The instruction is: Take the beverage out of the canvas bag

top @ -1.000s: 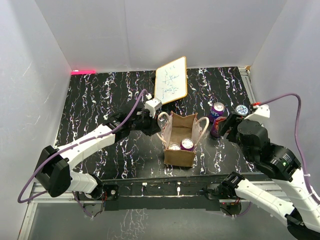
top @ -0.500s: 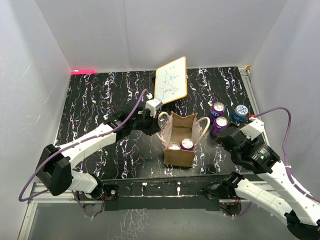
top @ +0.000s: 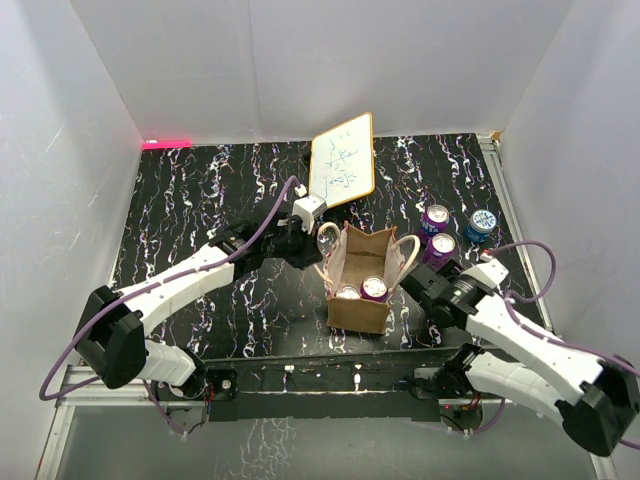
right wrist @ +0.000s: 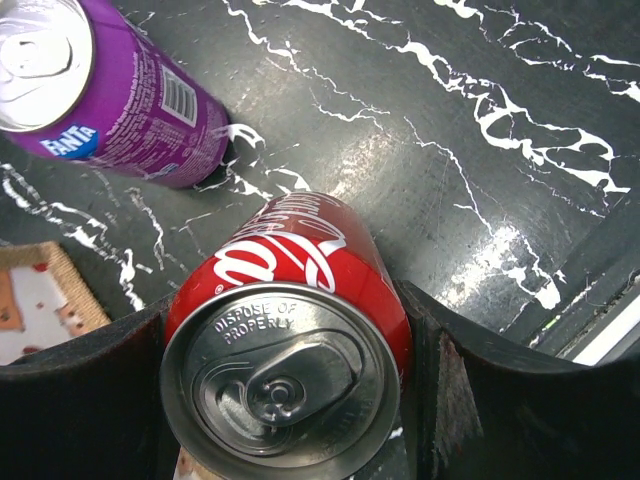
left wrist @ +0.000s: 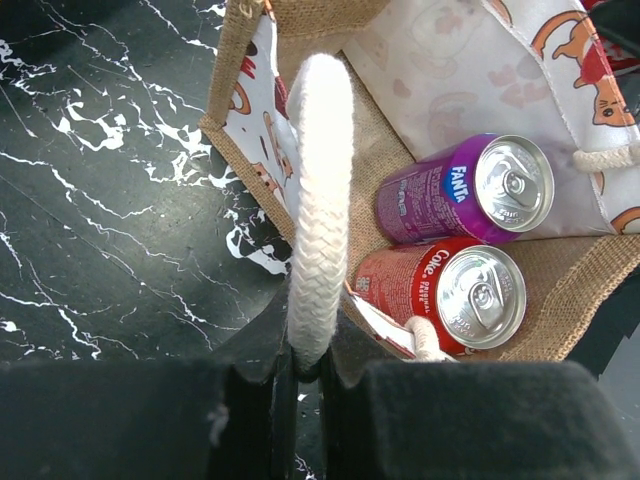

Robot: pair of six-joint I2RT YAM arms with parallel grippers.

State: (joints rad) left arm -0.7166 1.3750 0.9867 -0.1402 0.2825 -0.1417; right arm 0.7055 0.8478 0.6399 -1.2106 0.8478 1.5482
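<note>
From the top camera, the canvas bag [top: 357,312] is standing open-mouthed on the desk [top: 200,200] at centre frame. Two cans are sitting upright inside it: a purple Fanta can [top: 374,288] and a red Coke can [top: 347,293] just left of it. The left fingers [top: 317,243] are sitting at the bag's upper-left edge, on its rope handle [top: 326,236]. The right fingers [top: 427,281] are lying just right of the bag, below three loose cans [top: 441,248]; what they are holding is not showing here.

The left wrist camera is showing the left fingers pinched shut on the white handle, and both bagged cans lying right of centre with their lids facing up toward the lens.

The right wrist camera is revealing what the top view is hiding: the right fingers are closed against both sides of a second red Coke can [right wrist: 285,330], outside the bag, whose corner is peeking in at lower left. Whether that can is resting on the desk, I cannot tell.

The left fingers are nearer the bagged cans but are busy with the handle. For the right fingers, those cans are lying to the left in the top frame, so reaching them is probably calling for a release first, then a descent along the cans' upright axis.
</note>
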